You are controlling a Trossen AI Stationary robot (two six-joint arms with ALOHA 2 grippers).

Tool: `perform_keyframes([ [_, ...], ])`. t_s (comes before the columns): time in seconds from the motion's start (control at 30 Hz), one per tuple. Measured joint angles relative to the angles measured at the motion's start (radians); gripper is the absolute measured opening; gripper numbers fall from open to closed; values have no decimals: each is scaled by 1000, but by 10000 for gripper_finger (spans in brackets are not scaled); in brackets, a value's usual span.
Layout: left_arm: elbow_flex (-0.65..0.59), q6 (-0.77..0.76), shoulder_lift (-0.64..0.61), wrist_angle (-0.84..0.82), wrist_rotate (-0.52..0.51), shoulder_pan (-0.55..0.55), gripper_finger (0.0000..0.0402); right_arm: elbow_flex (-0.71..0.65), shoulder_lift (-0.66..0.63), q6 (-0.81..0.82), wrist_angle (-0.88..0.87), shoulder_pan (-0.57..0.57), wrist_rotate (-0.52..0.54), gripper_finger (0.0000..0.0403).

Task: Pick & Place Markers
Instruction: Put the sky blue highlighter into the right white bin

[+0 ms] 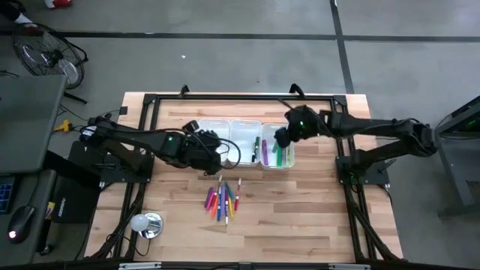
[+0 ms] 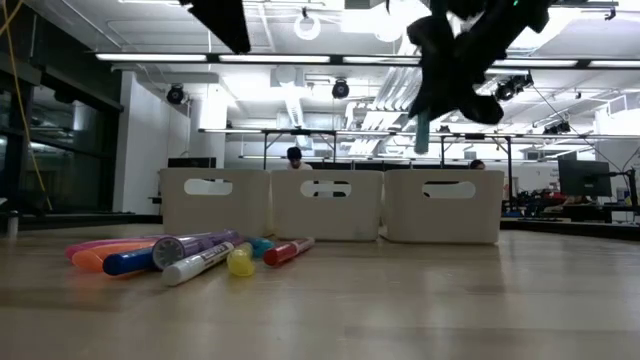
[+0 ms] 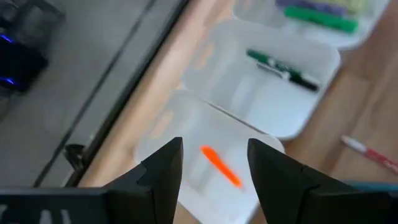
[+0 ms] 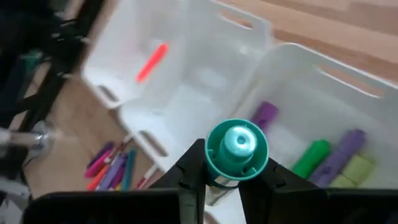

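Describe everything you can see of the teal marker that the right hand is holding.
The teal marker is a thin pen with a round teal cap end that looks like plastic. The right hand grips it between both fingers, hanging upright in the air over the white bins, above the rightmost one. Nothing else touches it.

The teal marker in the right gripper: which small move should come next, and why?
Probably the right gripper should open and let the teal marker drop. It is shut on the marker, held upright above the right bin, which already holds green and purple markers. The left gripper is open over the left bin, where an orange marker lies.
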Motion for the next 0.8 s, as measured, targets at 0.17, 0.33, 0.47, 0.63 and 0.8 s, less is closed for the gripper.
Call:
perform_keyframes([
  [0.17, -100, 6, -81, 33, -58, 1, 177, 0, 94, 8, -17, -90, -109, 54],
  [0.33, -185, 58, -152, 78, -53, 29, 177, 0, 195, 61, -22, -95, -148, 54],
  [0.47, -268, 103, -221, 98, -22, 69, 177, 0, 251, 109, -5, -90, -179, 54],
  [0.63, -394, 204, -323, 256, 38, 135, 177, 0, 274, 162, 0, -81, -166, 75],
  [0.8, -488, 312, -396, 393, 154, 195, 177, 0, 266, 185, 6, -82, -163, 111],
])
